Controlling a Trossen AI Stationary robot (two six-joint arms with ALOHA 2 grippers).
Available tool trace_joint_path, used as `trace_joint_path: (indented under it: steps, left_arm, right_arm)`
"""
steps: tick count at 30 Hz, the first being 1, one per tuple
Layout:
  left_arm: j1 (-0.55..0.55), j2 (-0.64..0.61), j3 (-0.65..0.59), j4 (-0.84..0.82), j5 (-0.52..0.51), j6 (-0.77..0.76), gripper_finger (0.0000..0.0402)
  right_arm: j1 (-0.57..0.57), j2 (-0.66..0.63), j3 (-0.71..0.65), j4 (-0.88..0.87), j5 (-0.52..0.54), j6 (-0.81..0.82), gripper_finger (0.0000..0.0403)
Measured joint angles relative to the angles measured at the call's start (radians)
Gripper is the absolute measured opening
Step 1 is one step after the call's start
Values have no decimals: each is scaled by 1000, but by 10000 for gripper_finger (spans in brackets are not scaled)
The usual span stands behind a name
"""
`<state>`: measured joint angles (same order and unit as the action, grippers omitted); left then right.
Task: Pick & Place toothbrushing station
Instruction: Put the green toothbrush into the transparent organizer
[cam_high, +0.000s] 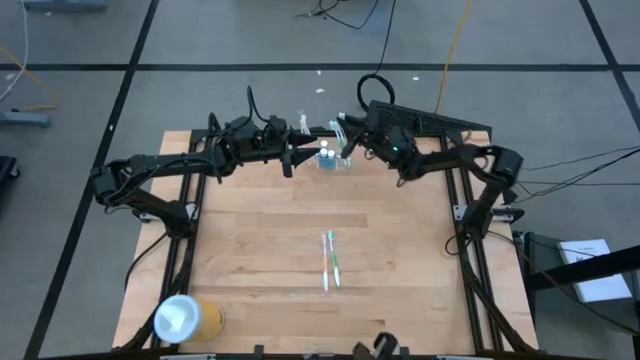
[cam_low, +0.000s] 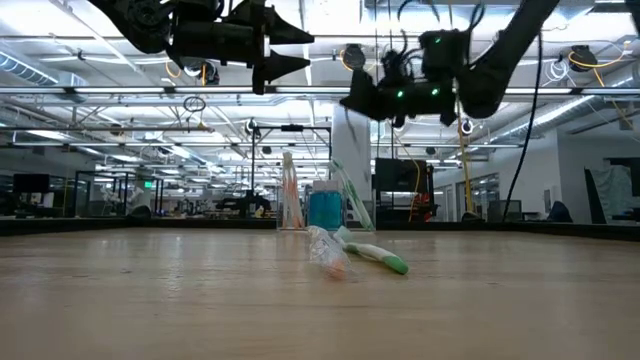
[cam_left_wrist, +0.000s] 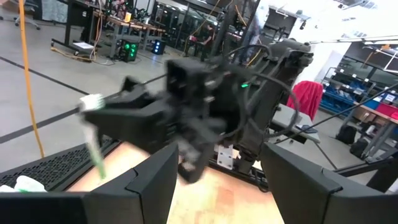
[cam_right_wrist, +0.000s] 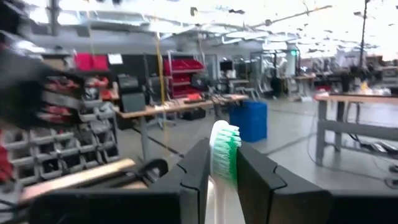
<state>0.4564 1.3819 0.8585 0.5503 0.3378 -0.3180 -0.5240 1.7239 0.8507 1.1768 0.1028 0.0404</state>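
Observation:
The see-through toothbrushing station (cam_high: 328, 158) stands at the table's far middle, with a blue item inside it (cam_low: 324, 208). My right gripper (cam_high: 348, 140) hovers just above the station and is shut on a green-and-white toothbrush (cam_right_wrist: 222, 149). My left gripper (cam_high: 292, 158) is open and empty, just left of the station and raised above the table (cam_low: 285, 50). It faces my right gripper. Two more toothbrushes (cam_high: 330, 262) lie flat on the table's middle. My right gripper pinches the toothbrush between its two fingers, just below the bristle head (cam_right_wrist: 219, 180). The head sticks out past the fingertips. The fingers come about level from the table's right. The handle (cam_left_wrist: 96, 155) hangs down toward the station; whether its lower end is inside cannot be told.
A yellow cylinder with a white round end (cam_high: 188, 318) lies at the table's near left corner. The two loose toothbrushes (cam_low: 360, 252) lie between the station and the near edge. The arm bases stand at the far left and far right of the wooden top (cam_high: 260, 240).

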Motion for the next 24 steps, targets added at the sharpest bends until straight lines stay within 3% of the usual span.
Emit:
trace_joint_path:
  steps: [8,24]
  left_arm:
    - [0,0,0,0,0,0,237]
    - [0,0,0,0,0,0,237]
  right_arm:
    - [-41,154,35,71,0,102,52]
    - [-17,170,35,-20,-1,117,52]
